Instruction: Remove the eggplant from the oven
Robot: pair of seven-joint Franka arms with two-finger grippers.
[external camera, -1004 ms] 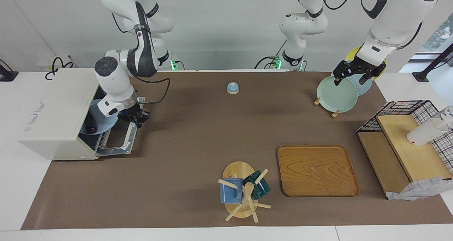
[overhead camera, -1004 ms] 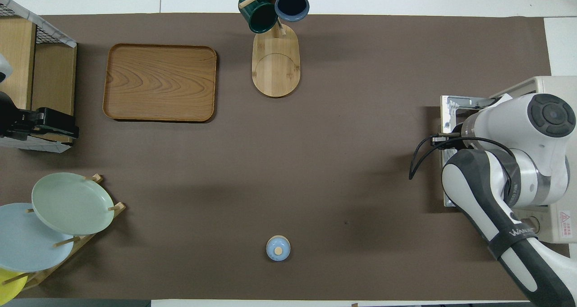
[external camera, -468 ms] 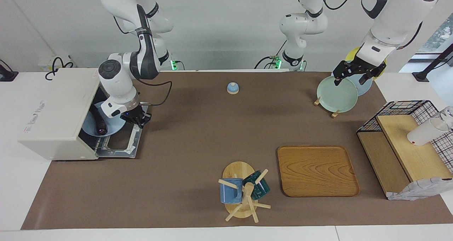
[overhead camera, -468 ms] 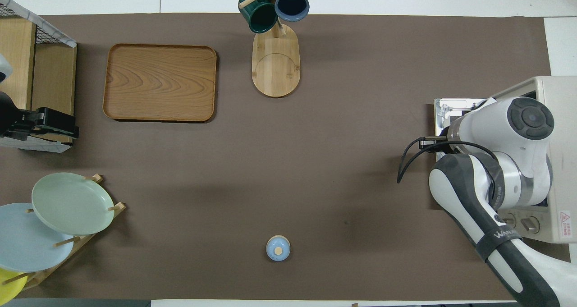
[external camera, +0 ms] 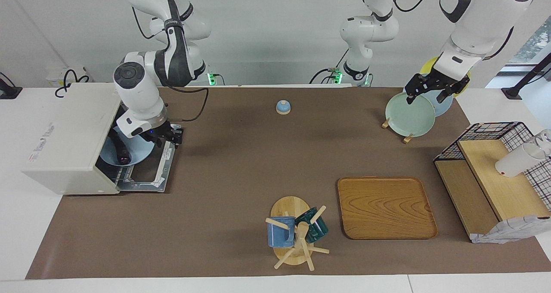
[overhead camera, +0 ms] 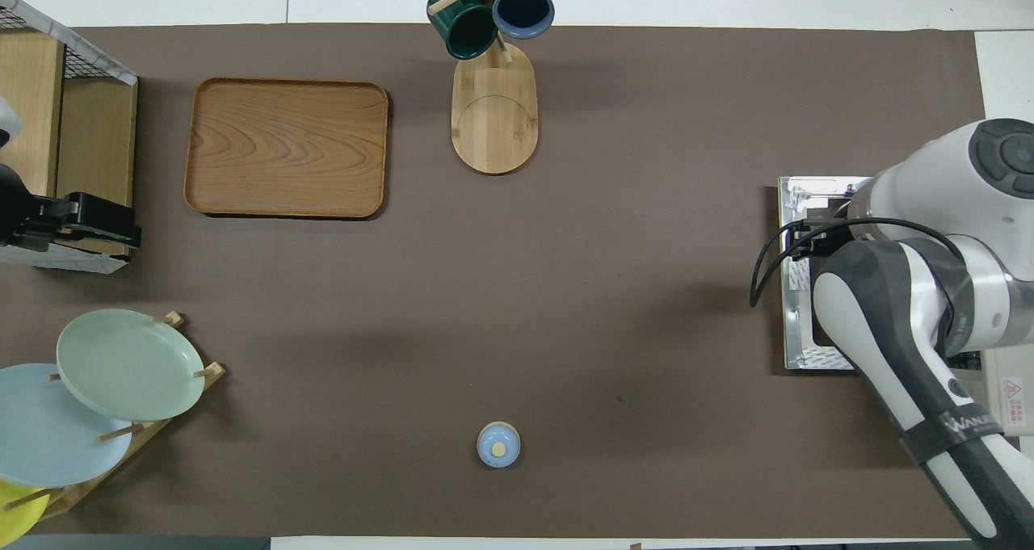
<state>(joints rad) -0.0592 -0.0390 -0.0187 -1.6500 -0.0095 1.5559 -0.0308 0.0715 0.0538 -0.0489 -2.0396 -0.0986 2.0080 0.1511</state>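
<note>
The white oven point(external camera: 64, 134) stands at the right arm's end of the table, its glass door point(external camera: 146, 172) dropped flat on the mat. Inside it, the dark eggplant point(external camera: 119, 149) lies on a light blue plate point(external camera: 140, 149). My right gripper point(external camera: 168, 137) hangs open and empty just above the door's outer edge, at the corner nearer to the robots, beside the plate. In the overhead view the right arm point(overhead camera: 929, 291) covers the oven's mouth, so only the door point(overhead camera: 808, 211) shows. My left gripper point(external camera: 427, 94) waits open over the wire shelf.
A plate rack point(external camera: 409, 114) with green, blue and yellow plates and a wire shelf point(external camera: 495, 177) holding a white cup point(external camera: 514, 159) stand at the left arm's end. A wooden tray point(external camera: 385, 207), a mug tree point(external camera: 297, 232) and a small blue bell point(external camera: 283, 107) sit mid-table.
The oven door went from part-open to flat on the mat. My right gripper came off the door's edge, rising. The plate and eggplant show more. The left arm stayed still.
</note>
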